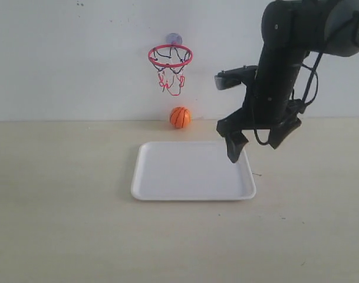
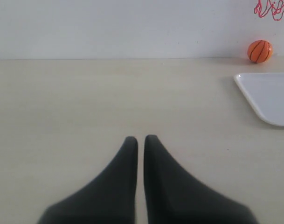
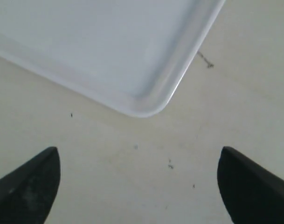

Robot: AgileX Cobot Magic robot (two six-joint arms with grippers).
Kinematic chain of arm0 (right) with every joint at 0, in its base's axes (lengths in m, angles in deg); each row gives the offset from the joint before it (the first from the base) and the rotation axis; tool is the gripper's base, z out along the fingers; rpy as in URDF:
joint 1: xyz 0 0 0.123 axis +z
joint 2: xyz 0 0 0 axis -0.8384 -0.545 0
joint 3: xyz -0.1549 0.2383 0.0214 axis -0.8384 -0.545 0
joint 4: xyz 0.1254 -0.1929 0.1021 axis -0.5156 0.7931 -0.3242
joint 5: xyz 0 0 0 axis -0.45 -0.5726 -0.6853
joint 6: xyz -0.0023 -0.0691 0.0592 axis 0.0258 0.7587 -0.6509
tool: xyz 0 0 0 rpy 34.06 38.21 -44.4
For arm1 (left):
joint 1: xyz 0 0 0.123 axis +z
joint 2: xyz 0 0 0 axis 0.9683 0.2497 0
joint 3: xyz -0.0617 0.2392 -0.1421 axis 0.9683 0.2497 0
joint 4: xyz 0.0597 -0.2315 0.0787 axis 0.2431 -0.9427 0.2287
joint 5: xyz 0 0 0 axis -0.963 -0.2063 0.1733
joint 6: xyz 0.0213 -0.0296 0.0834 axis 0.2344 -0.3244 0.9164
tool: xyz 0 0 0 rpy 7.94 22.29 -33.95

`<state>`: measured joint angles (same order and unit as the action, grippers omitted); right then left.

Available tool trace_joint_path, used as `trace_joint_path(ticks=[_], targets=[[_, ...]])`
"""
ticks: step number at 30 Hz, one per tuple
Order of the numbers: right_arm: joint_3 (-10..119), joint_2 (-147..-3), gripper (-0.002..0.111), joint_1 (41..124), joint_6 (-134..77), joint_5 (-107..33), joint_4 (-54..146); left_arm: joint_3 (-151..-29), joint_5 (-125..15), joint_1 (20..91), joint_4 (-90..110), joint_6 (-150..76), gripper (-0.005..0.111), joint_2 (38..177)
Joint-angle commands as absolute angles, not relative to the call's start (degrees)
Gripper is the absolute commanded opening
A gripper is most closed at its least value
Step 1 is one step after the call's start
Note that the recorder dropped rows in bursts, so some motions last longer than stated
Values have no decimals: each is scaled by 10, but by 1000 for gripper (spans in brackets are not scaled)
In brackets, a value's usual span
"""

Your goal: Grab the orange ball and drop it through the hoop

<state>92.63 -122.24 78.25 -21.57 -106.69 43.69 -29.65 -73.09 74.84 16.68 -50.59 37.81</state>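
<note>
The orange ball [image 1: 180,117] rests on the table against the back wall, directly below the hoop [image 1: 170,56], whose red ring and net hang from a suction cup on the wall. My right gripper [image 1: 257,147] hovers open over the right edge of the white tray [image 1: 191,171], well to the right of the ball, with nothing between its fingers. In the right wrist view that gripper [image 3: 138,156] is spread wide above the bare table beside a tray corner [image 3: 100,42]. In the left wrist view my left gripper [image 2: 141,139] is shut and empty, low over the table, far from the ball [image 2: 259,51].
The tray [image 2: 270,95] lies flat in front of the ball, and a bit of the hoop's net [image 2: 270,9] shows at the frame's edge. The white wall stands right behind the ball and the hoop. The left arm is outside the exterior view.
</note>
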Motion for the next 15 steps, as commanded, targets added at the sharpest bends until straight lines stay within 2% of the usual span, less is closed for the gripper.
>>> trace_joint_path(ticks=[1,3,5,6,7,8,9,15], targets=[[839,-1203,85,781,-225,-1069,436,-295,-729,743,163,-506,4,377],[775,-1194,85,781,-228,-1069,413,-295,-729,743,163,-506,4,377],[733,-1190,72,781,-232,-1069,398,-295,-729,743,163,-506,4,377],[704,-1184,52,781,-228,-1069,385,-295,-729,743,163,-506,4,377],[689,-1180,40,781,-227,-1069,381,-295,-729,743,163,-506,4,377],[659,-1169,16,781,-227,-1069,381,-295,-729,743,163,-506,4,377],[635,-1154,1,781,-228,-1069,377,-295,-729,743,163,-506,4,377],[508,-1006,2,781,-197,-1069,265,-295,-729,743,163,-506,4,377]])
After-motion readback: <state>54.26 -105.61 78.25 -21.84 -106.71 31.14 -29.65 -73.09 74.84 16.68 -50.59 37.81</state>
